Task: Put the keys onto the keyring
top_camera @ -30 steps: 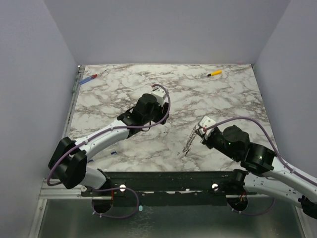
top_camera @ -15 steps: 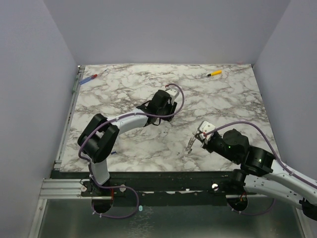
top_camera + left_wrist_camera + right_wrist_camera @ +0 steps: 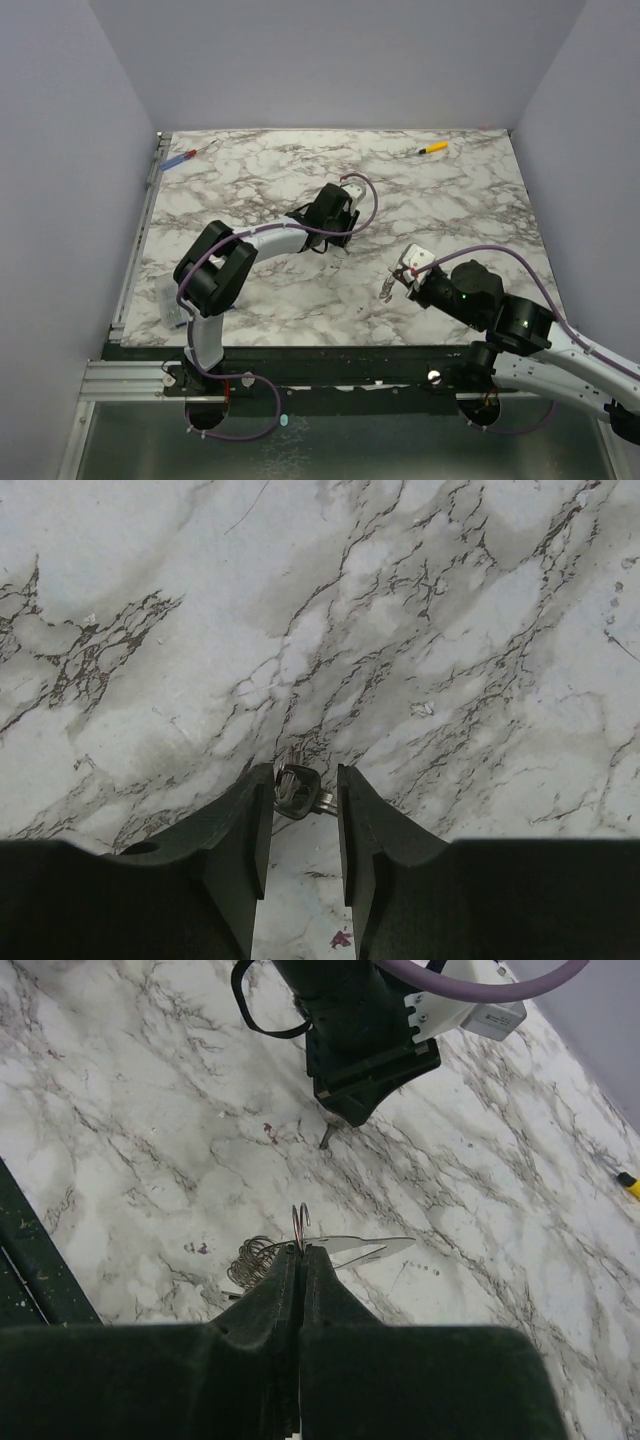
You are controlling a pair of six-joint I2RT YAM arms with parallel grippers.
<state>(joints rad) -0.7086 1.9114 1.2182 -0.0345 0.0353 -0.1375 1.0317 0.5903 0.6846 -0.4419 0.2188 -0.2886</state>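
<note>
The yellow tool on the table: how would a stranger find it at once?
Look at the marble table from above and go to its far right corner. The yellow tool lies there alone, far from both arms; the other tool, far left, is blue and red.

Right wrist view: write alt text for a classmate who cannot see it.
The right gripper, shut, pinches a thin wire keyring upright above a marble table, with pale keys hanging from it. Farther off, the left gripper points down at the table.
</note>
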